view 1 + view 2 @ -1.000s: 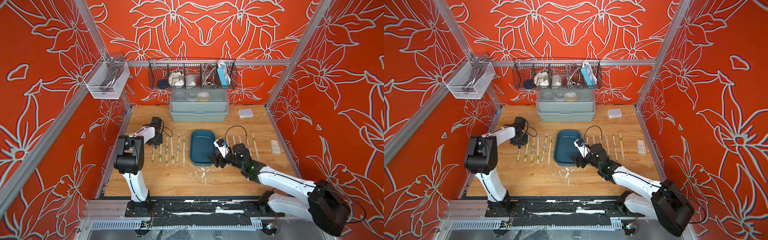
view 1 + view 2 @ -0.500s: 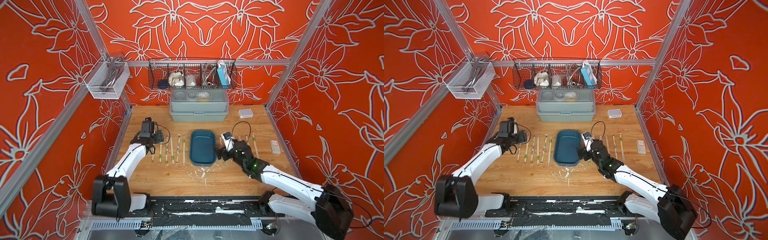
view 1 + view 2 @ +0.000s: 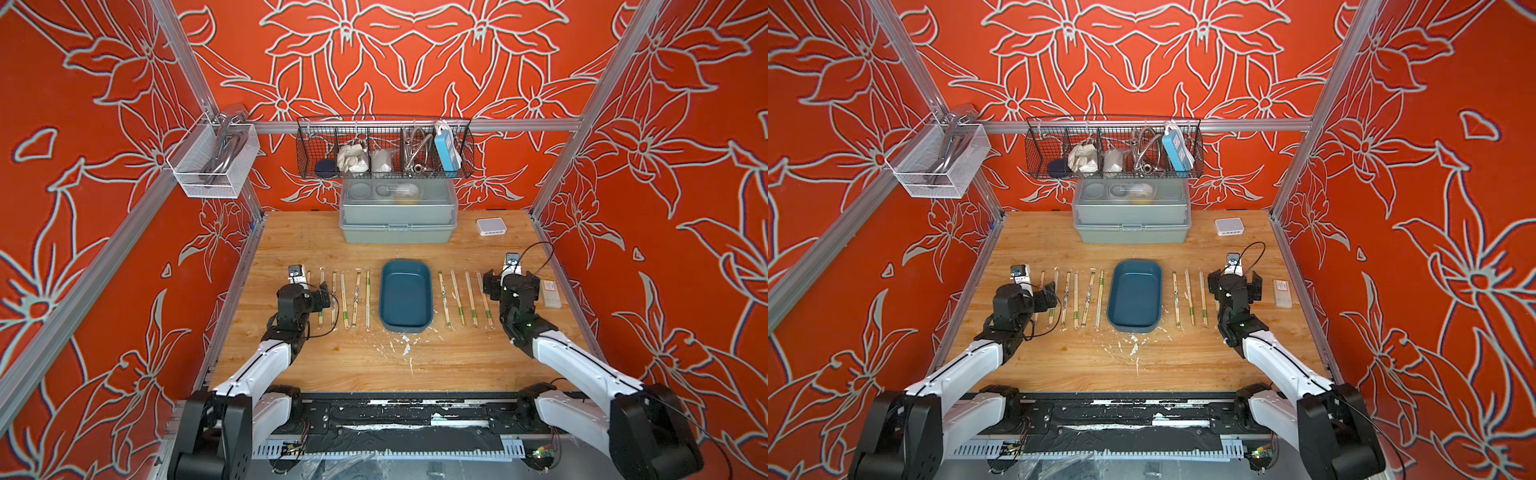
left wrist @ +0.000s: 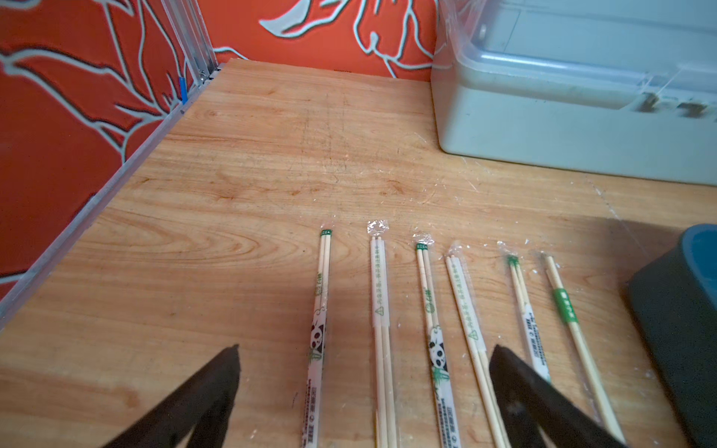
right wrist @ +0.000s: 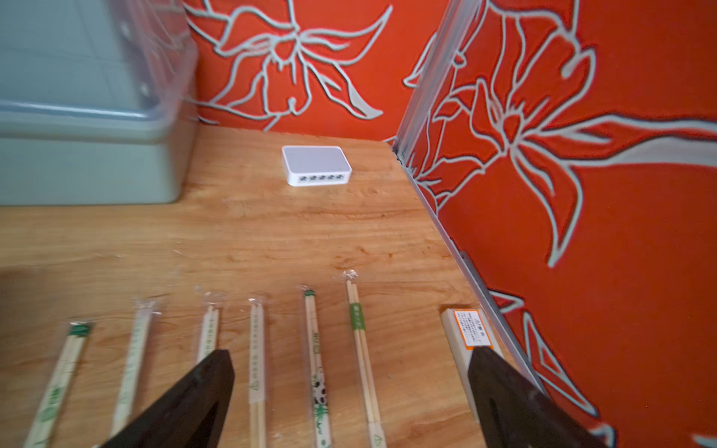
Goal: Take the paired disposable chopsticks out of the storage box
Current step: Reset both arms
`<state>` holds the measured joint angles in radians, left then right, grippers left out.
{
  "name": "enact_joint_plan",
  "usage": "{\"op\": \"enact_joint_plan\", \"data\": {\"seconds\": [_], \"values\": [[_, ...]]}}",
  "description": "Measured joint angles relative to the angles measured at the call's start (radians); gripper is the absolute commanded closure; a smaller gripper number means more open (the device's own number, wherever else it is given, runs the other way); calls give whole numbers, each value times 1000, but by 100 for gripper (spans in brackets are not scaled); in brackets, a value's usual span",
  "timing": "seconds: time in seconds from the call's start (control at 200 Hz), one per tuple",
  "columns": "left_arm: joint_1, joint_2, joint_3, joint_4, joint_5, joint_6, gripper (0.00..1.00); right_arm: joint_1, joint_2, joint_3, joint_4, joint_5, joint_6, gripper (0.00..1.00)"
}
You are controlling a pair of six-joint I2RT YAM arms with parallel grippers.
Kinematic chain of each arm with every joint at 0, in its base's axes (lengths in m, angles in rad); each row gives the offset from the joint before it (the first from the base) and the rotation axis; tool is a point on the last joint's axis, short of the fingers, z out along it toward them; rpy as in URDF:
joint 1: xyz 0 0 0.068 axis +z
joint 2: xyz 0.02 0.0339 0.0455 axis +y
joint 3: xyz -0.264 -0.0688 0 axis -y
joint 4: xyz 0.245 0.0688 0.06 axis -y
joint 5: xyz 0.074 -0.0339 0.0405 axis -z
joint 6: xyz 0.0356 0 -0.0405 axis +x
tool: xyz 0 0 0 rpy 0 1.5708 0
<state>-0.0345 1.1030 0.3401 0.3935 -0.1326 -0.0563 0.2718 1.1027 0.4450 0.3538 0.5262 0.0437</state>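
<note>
The left gripper hangs wide open and empty above six of the paired disposable chopsticks, which lie in a row on the table. The storage box in the middle looks empty. More pairs lie in a row to its right, under the right gripper, also spread wide and holding nothing. The emptying seems complete, so the next move likely calls only for lifting both arms clear.

Wrapped chopstick pairs beneath wide-apart jaws

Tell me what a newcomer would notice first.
Orange floral walls enclose the wooden table. At its middle the shallow dark blue plastic tray sits empty, flanked by rows of thin pale wooden chopstick pairs in clear wrappers. The left gripper and right gripper hang open above them.
</note>
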Motion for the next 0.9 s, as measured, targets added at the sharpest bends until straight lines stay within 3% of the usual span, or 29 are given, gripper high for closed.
{"op": "enact_joint_plan", "data": {"seconds": [0.415,0.631,0.671,0.901], "values": [[2,159,-68,261,13,58,2,-93,188,-68,198,-59,-40,6],[2,159,-138,385,27,68,2,-95,243,-100,344,-84,-66,6],[2,164,-151,408,27,68,2,-95,255,-103,357,-86,-67,1],[-5,279,-157,497,71,105,2,-95,257,-154,440,-82,-73,0]]}}
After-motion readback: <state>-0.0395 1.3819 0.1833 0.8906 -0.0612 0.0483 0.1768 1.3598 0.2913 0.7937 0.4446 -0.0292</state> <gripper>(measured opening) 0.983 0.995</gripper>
